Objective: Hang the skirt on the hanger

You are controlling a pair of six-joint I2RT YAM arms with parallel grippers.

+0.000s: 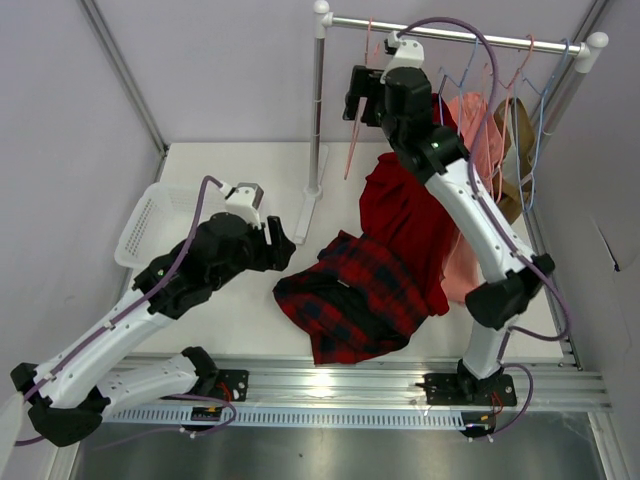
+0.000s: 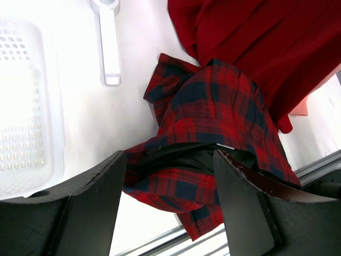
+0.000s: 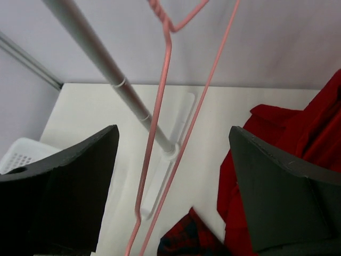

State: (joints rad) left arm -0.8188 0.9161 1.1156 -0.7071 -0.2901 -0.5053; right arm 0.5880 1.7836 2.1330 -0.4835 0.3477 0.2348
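The red-and-black plaid skirt (image 1: 350, 295) lies crumpled on the white table near the front edge. In the left wrist view it (image 2: 213, 112) lies below and just beyond the fingers. My left gripper (image 1: 278, 246) (image 2: 169, 154) is open and empty, just left of the skirt. The pale-pink wire hanger (image 1: 357, 130) hangs from the rail's left end. My right gripper (image 1: 354, 106) (image 3: 173, 133) is open up by the rail. The hanger's two wires (image 3: 160, 106) run down between its fingers, and neither finger is closed on them.
A white basket (image 1: 160, 220) sits at the table's left. The rack's pole (image 1: 318, 110) and foot (image 2: 109, 42) stand behind the skirt. A solid-red garment (image 1: 410, 215), a salmon one (image 1: 480, 130) and blue hangers (image 1: 540, 110) hang at the right.
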